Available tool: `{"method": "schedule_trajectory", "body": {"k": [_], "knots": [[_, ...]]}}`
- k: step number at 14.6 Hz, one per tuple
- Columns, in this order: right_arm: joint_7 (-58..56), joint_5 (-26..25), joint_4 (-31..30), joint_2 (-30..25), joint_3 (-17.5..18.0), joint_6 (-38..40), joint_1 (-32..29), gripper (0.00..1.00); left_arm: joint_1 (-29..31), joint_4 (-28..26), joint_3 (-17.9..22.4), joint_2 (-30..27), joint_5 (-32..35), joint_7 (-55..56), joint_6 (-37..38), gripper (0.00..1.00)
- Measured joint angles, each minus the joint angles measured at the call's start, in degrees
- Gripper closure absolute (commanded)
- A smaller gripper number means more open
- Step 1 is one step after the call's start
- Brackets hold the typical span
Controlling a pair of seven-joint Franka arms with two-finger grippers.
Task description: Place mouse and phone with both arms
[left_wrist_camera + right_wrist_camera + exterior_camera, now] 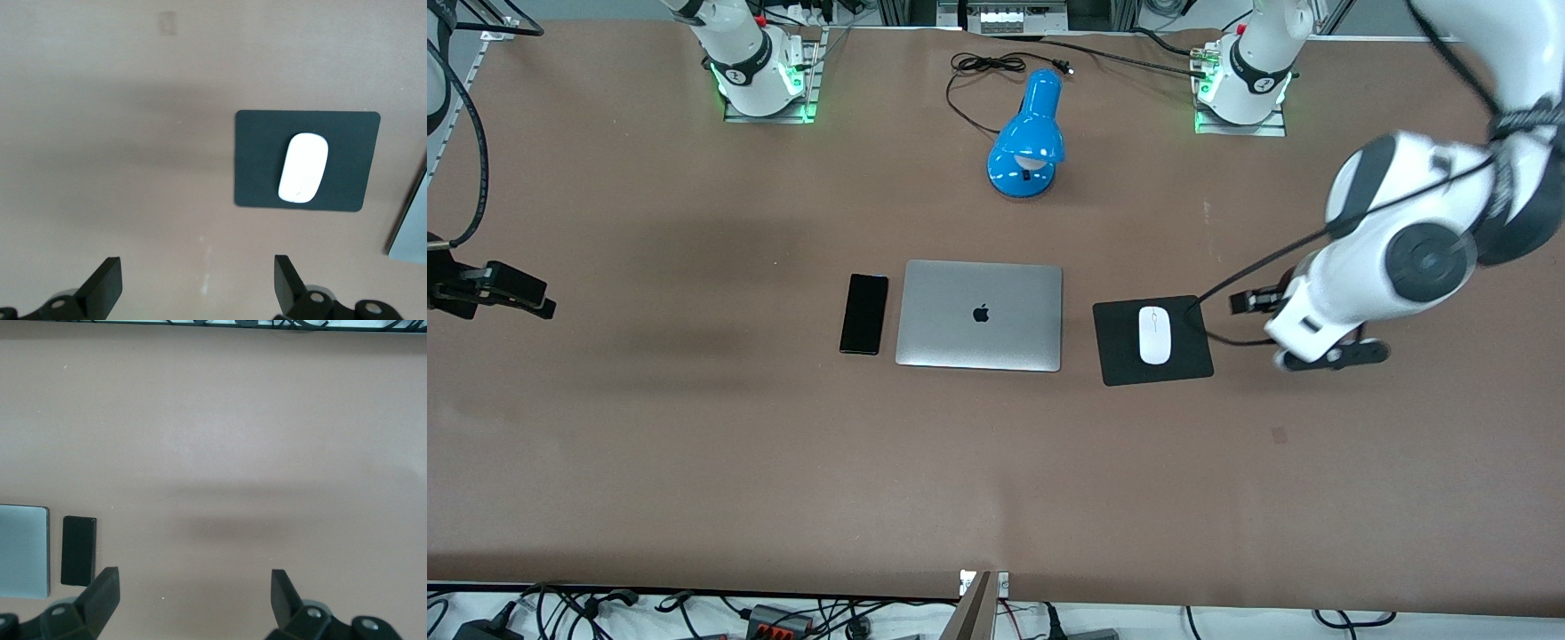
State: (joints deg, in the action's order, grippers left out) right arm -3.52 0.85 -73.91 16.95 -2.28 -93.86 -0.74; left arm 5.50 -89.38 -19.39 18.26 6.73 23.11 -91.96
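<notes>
The white mouse [1154, 334] lies on a black square pad [1116, 356] beside the laptop, toward the left arm's end of the table. It also shows in the left wrist view [303, 168] on the pad [253, 160]. The black phone [863, 314] lies flat beside the laptop toward the right arm's end; it also shows in the right wrist view [79, 550]. My left gripper [1294, 333] [197, 287] is open and empty, over bare table beside the pad. My right gripper [516, 293] [193, 593] is open and empty, over bare table well away from the phone.
A shut silver laptop [979, 315] lies between phone and pad; its edge shows in both wrist views [410, 233] [23, 550]. A blue desk lamp [1029, 138] with a black cord [978, 67] stands farther from the front camera, between the arm bases.
</notes>
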Motion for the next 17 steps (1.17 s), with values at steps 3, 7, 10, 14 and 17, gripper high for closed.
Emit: {"method": "schedule_trajectory", "body": {"k": [3,7,10,14,17], "knots": [[-0.01,-0.39,-3.61,-2.26,0.17,-0.25,0.06,0.0,3.55,0.16,-0.02,-5.35,-9.02,-0.87,1.07,0.0],[0.0,-0.48,-13.18,-7.64,0.2,-1.59,0.05,0.0,5.14,0.37,0.17,-9.77,-8.55,-1.37,4.85,0.0],[-0.01,-0.54,-18.09,-11.72,0.2,-2.21,0.05,0.0,4.69,0.08,-0.33,-10.58,-7.83,-1.37,4.66,0.0],[-0.01,-0.55,-20.78,-14.95,0.22,-2.41,0.05,0.0,-0.92,-3.73,3.15,-14.53,-7.51,-1.88,3.12,0.0],[-0.03,-0.57,-20.94,-15.1,0.25,-2.45,0.05,0.0,-4.37,-9.07,7.22,-18.68,-7.19,-9.01,0.0,0.0]]}}
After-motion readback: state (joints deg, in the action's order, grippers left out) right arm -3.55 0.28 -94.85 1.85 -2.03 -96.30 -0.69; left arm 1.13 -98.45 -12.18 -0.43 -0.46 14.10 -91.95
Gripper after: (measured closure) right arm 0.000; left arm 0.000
